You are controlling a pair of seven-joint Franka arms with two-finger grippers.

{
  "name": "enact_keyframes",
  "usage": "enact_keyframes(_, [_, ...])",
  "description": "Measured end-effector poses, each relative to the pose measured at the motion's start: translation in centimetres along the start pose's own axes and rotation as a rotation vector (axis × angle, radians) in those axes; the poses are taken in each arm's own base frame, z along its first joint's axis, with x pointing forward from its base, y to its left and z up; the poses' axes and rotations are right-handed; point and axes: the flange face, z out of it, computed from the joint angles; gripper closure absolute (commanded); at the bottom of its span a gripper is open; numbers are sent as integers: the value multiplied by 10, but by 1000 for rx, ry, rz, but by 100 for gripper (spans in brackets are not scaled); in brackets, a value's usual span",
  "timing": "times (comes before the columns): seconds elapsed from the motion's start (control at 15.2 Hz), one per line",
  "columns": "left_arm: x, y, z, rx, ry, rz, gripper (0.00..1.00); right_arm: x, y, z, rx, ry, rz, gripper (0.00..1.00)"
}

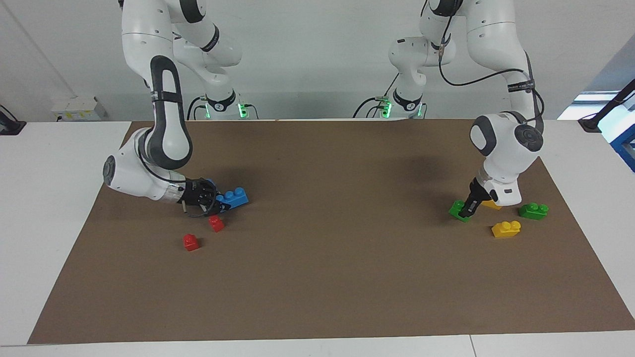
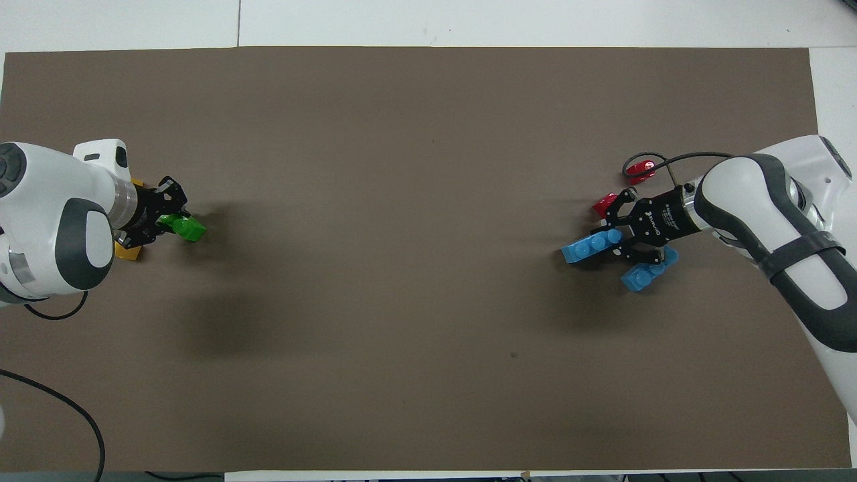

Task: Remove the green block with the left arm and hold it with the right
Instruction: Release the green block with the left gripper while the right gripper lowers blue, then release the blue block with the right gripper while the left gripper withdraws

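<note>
Green block (image 1: 457,208) sits pinched in our left gripper (image 1: 466,210), whose fingertips are clamped on it low over the brown mat (image 1: 347,277) at the left arm's end of the table; whether the block touches the mat we cannot tell. We judge this grip is there to pull it clear of the yellow brick (image 1: 492,204) just beside it. Another yellow brick (image 1: 506,228) and a darker green brick (image 1: 533,210) lie close by. Our right gripper (image 1: 218,202) is closed on a blue three-stud brick (image 1: 234,197) at the right arm's end, which we take as the holding half of the job. A second blue brick (image 2: 644,273) lies beside it, and two red bricks (image 1: 203,233) rest farther from the robots. No containers are in sight.
</note>
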Motion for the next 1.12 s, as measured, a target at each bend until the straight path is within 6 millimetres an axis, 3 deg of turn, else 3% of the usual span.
enact_keyframes(0.07, [0, 0, 0, 0, 0, 14, 1, 2, 1, -1, 1, 0, 3, 100])
enact_keyframes(0.39, [0, 0, 2, 5, -5, 44, 0, 5, 2, 2, -2, -3, 8, 100])
enact_keyframes(0.46, [0, 0, 1, 7, -8, 45, 0, 5, 2, 2, -3, -4, 8, 94])
enact_keyframes(0.66, [-1, 0, -14, 12, -19, 63, 0, 6, 2, 5, -7, -6, 10, 64])
enact_keyframes(0.85, [-2, 0, -52, 17, -34, 88, 0, 7, 2, 6, -8, -7, 11, 51])
enact_keyframes(1.12, [-2, 3, -132, 5, -13, 162, 0, 7, 2, 6, -8, -7, 11, 39])
